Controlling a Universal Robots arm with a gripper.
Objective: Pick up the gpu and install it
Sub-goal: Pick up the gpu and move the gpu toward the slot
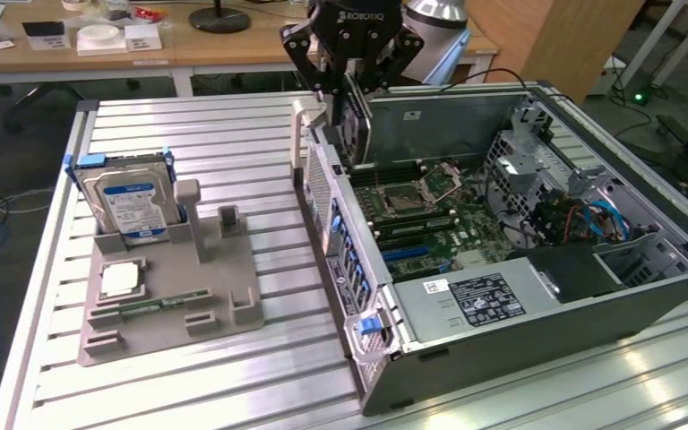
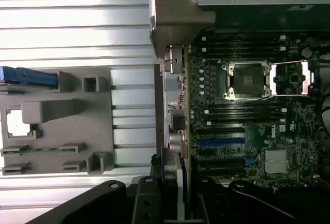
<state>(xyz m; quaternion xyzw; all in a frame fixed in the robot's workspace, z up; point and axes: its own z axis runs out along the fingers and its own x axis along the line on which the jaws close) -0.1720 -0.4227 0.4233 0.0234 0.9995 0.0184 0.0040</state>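
The black pincer (image 1: 347, 90) carries the white word "ROBOTIQ" across its body. It is closed on the gpu (image 1: 356, 134), with only the thin card's width between its 2 fingers. The gpu hangs upright and on edge below the fingertips. It sits at the rear side of the open computer case (image 1: 536, 349), just inside the back wall and above the edge of the motherboard (image 1: 440, 224). Whether its lower edge touches a slot cannot be told.

In the wrist view the gpu (image 2: 176, 126) is seen edge-on as a narrow dark strip with silver metal parts. It runs from between the pincer (image 2: 175, 206) fingers (image 2: 147, 203) alongside the board, close to the blue slots. The empty CPU socket (image 2: 250, 80) lies further in, with its metal frame around it. A small white logo on the board seems to read "DELL".

A black label with white print lies on the power supply (image 1: 487, 300) at the near end of the case, and a smaller white sticker sits beside it. Neither can be read.

To the exterior view's left, well apart from the case, a grey holder (image 1: 201, 296) rests on the slatted metal desk (image 1: 225, 125). In it, 1 silver hard drive (image 1: 129, 202) stands upright with a blue-and-white label whose text is too small to read. A square processor chip (image 1: 121, 279) lies flat and a narrow green memory stick (image 1: 165, 303) stands on its long edge nearby.
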